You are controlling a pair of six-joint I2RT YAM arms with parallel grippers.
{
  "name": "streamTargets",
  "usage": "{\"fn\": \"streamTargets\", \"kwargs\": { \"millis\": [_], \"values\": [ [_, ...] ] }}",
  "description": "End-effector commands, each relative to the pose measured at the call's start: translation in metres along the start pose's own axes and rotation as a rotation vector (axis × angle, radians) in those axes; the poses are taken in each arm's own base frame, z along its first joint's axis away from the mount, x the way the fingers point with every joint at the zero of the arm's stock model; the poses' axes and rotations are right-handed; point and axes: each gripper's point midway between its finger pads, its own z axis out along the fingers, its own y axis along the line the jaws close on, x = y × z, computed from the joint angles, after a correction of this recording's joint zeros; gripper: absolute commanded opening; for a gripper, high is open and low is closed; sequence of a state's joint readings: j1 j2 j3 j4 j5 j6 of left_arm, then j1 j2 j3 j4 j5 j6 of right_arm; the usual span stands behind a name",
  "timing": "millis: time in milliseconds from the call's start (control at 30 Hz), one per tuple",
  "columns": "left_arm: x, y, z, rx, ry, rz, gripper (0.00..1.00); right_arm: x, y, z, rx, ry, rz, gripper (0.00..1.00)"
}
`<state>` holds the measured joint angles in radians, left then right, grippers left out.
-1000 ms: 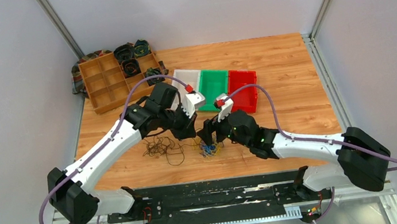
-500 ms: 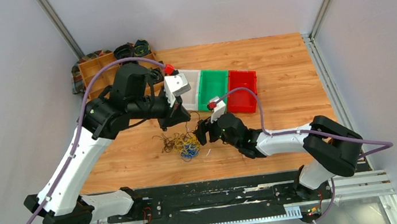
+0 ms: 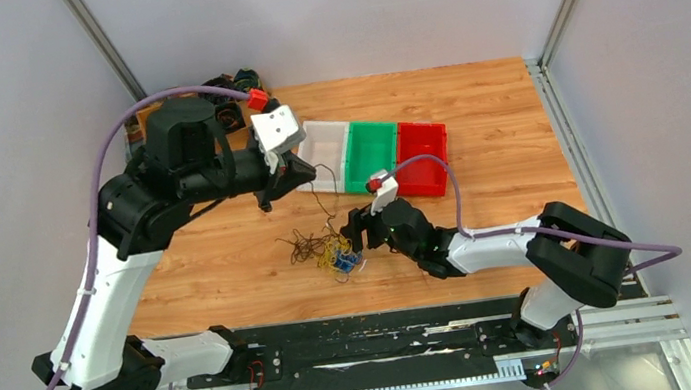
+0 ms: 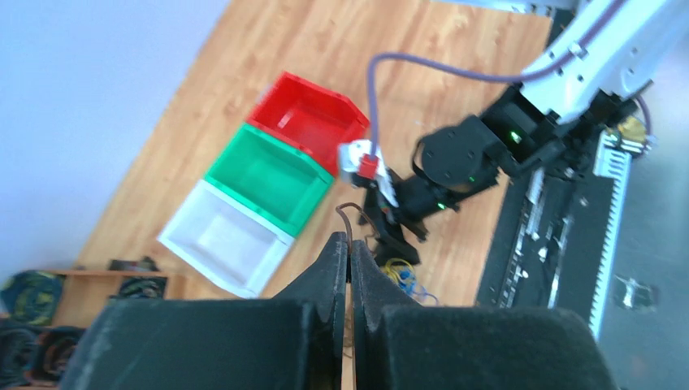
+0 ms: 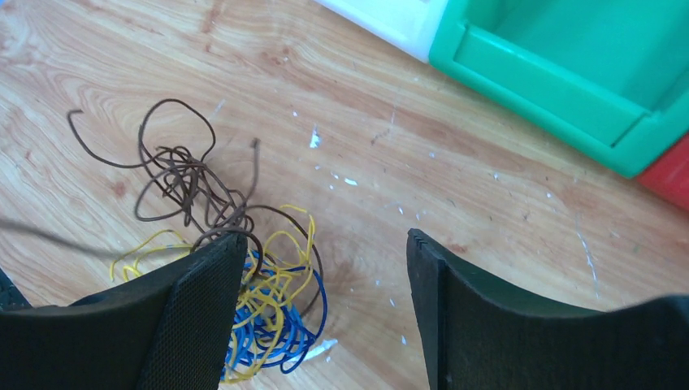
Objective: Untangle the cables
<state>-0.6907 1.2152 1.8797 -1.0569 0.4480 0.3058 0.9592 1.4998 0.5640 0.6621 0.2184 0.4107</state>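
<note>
The left gripper (image 4: pixel 350 244) is raised above the table (image 3: pixel 502 114), its jaws pressed together and pinching one dark wire (image 4: pixel 348 223), which loops out just past the fingertips and trails down to the tangle of cables (image 5: pixel 272 313). That tangle of brown, yellow and blue strands lies on the wood by the right gripper (image 5: pixel 325 244), whose jaws stand spread apart. It sits against and partly under the jaw on the left of the wrist view, with brown loops reaching beyond that jaw's tip. Further ahead of the spread jaws stands the green bin (image 5: pixel 569 73).
</note>
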Motion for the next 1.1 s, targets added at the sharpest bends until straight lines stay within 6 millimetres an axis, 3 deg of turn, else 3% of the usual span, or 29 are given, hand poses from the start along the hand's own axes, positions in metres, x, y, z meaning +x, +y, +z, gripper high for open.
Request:
{"fn": "streamTargets", "kwargs": {
  "millis": [0, 267, 700, 1067],
  "values": [
    [-0.038, 0.024, -0.022, -0.136, -0.076, 0.098, 0.01, 0.001, -0.015, -0.007, 0.053, -0.022, 0.024, 0.72],
    [-0.106, 0.042, -0.070, -0.295, -0.240, 0.268, 0.01, 0.020, -0.019, -0.008, 0.052, 0.018, 0.028, 0.71],
    [-0.167, 0.074, -0.131, -0.601, -0.456, 0.387, 0.01, 0.053, -0.033, -0.016, 0.084, 0.085, 0.035, 0.70],
    [-0.214, 0.093, -0.184, -0.856, -0.653, 0.473, 0.00, 0.061, -0.039, -0.022, 0.100, 0.100, 0.038, 0.70]
  ]
}}
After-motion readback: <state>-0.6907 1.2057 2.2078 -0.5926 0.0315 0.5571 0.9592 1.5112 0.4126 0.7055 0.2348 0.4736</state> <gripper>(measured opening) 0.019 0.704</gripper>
